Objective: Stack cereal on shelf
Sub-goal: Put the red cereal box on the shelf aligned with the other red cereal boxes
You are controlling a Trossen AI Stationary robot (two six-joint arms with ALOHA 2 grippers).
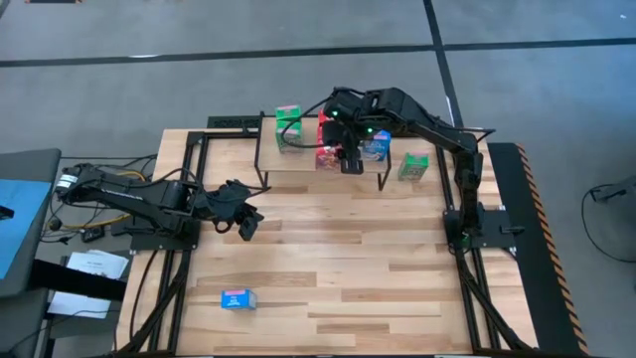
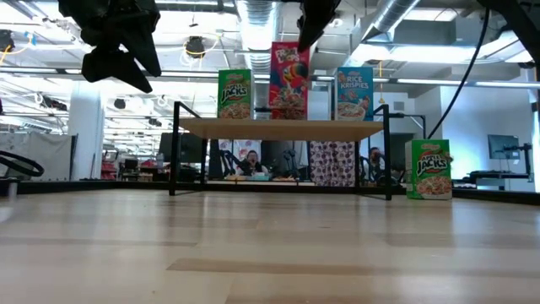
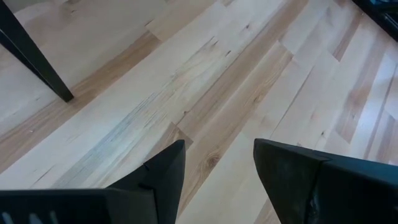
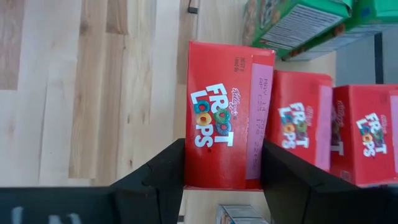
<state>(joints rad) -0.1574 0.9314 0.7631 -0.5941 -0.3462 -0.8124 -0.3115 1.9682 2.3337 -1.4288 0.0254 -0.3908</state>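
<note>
On the shelf (image 1: pixel 298 164) (image 2: pixel 278 128) stand green cereal boxes (image 1: pixel 288 127), a front-to-back row of red cereal boxes (image 1: pixel 328 134) and blue ones (image 1: pixel 376 147). My right gripper (image 1: pixel 350 159) (image 4: pixel 224 149) hangs over the shelf's near edge, shut on the nearest red box (image 2: pixel 289 76) (image 4: pixel 227 106). Two more red boxes (image 4: pixel 329 124) stand behind it. My left gripper (image 1: pixel 243 224) (image 3: pixel 217 155) hovers open over bare table at the left, holding nothing. My right gripper pinches the nearest red box at its top end (image 4: pixel 224 168), one finger on each broad face. The fingers come from above, slanting down. The box is upright and its top stands higher than its neighbours' tops. Whether its bottom rests on the shelf I cannot tell.
One green box (image 1: pixel 413 166) (image 2: pixel 430 169) stands on the table right of the shelf. A blue box (image 1: pixel 238 298) stands upright near the table's front left. The shelf's black legs (image 1: pixel 260 149) stand on the wooden tabletop (image 1: pixel 348 259).
</note>
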